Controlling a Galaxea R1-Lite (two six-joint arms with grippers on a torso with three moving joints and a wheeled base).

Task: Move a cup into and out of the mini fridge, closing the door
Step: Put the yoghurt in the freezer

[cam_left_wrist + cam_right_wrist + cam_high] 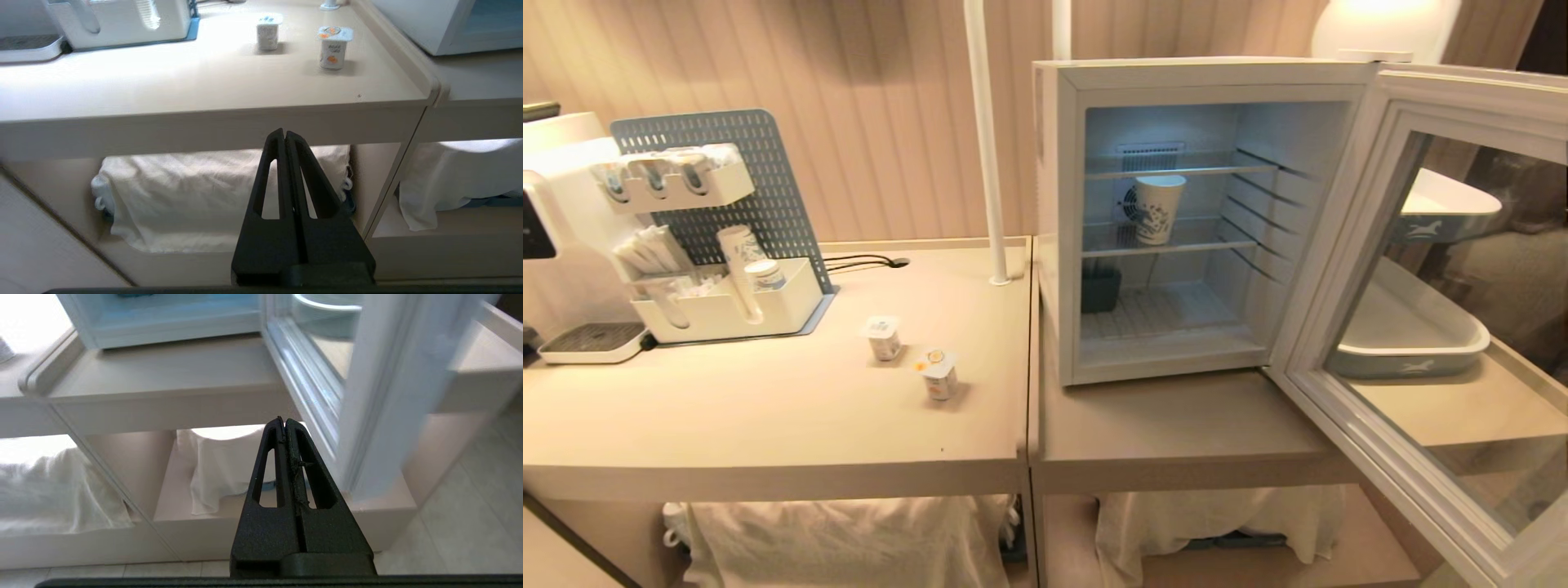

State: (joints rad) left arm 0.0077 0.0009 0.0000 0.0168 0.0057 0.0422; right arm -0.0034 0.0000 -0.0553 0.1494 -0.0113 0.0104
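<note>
A tall white paper cup with a dark blue pattern [1159, 209] stands upright on the middle wire shelf of the white boxy mini fridge [1058, 220], whose glass-windowed door [1445, 327] hangs wide open to the right. The left gripper [284, 134] and right gripper [284, 422], both clenched empty, sit low before the beige tables [768, 408].
</note>
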